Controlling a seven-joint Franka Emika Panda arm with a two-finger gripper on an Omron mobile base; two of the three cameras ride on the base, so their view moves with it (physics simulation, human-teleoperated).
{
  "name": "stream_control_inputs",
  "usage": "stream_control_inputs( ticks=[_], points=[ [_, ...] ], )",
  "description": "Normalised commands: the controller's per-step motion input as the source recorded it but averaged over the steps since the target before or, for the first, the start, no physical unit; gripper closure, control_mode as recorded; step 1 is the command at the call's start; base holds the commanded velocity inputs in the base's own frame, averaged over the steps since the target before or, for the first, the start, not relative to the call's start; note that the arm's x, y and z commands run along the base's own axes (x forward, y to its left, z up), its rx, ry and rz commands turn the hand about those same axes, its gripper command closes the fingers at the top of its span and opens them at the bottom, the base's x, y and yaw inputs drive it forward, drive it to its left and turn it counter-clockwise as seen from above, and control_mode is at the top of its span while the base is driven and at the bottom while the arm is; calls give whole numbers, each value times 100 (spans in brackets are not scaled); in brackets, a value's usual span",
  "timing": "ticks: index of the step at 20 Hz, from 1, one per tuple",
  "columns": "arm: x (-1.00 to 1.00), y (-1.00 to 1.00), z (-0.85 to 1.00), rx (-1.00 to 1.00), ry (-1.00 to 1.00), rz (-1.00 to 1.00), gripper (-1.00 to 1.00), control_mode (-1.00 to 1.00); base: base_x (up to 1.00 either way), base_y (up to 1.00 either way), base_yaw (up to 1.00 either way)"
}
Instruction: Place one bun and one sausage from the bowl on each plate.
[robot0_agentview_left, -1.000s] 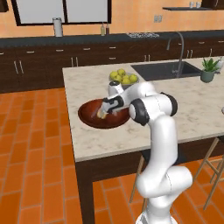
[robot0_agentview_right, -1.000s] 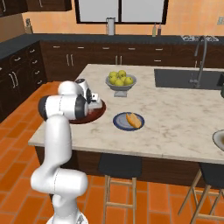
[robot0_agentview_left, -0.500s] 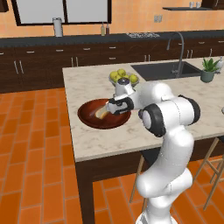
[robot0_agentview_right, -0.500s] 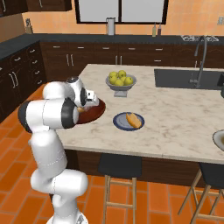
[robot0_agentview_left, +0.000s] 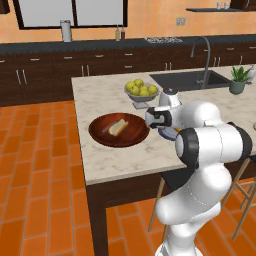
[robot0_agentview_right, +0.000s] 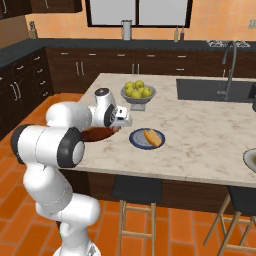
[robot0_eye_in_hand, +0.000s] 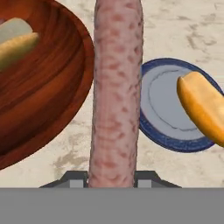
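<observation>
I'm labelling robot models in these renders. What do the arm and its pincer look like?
The arm is built of glossy white, rounded segments with dark grey to black bands at the joints. No cables or markings are visible. The hand is a white block with a dark face; the pincer has two small dark grey tips.

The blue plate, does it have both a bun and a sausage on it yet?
Not yet. The blue plate holds just a bun; the sausage is in the gripper, above the counter between bowl and plate.
</observation>
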Motion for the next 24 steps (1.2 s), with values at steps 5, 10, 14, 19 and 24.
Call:
stream_control_inputs(
  ticks=[5, 10, 14, 19, 24],
  points=[
    [1, -71, -35, 0, 14, -2, 100, -100, 0, 0, 0],
    [11, -16, -46, 0, 1, 0, 100, -100, 0, 0, 0],
    [46, -13, -51, -1, 0, 0, 100, -100, 0, 0, 0],
    [35, -32, -38, -1, 0, 0, 100, -100, 0, 0, 0],
    [38, -23, -12, 0, 0, 0, 100, -100, 0, 0, 0]
  ],
)
